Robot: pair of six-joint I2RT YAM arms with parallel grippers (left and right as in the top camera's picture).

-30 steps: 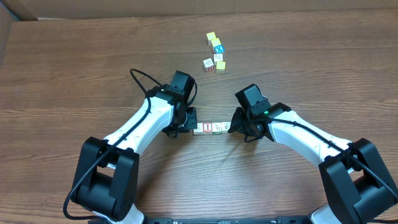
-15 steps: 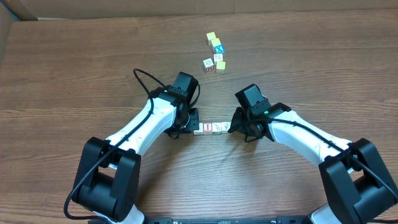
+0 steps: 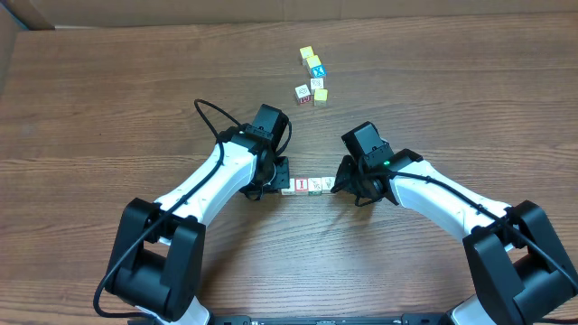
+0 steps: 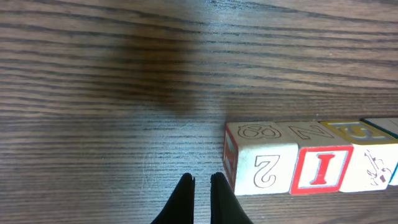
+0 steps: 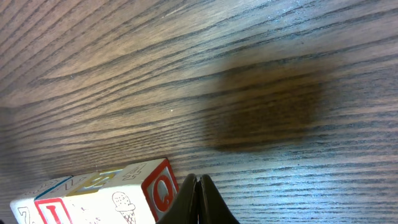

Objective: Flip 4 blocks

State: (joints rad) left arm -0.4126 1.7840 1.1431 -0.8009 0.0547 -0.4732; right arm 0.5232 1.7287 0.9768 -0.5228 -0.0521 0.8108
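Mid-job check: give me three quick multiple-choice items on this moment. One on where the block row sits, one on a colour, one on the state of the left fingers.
1. Where does the row of four blocks lie?
A) between the two grippers
B) at the table's far edge
C) at the table's left edge

2. What colour frames the I block?
A) blue
B) red
C) green

3. How do the left fingers stand?
A) wide open
B) shut on a block
C) shut, holding nothing

Answers:
1 A: the overhead view shows the left gripper at one end of the row and the right gripper at the other.
2 B: the left wrist view shows a red border around the I.
3 C: the tips are together beside the 2 block, with nothing between them.
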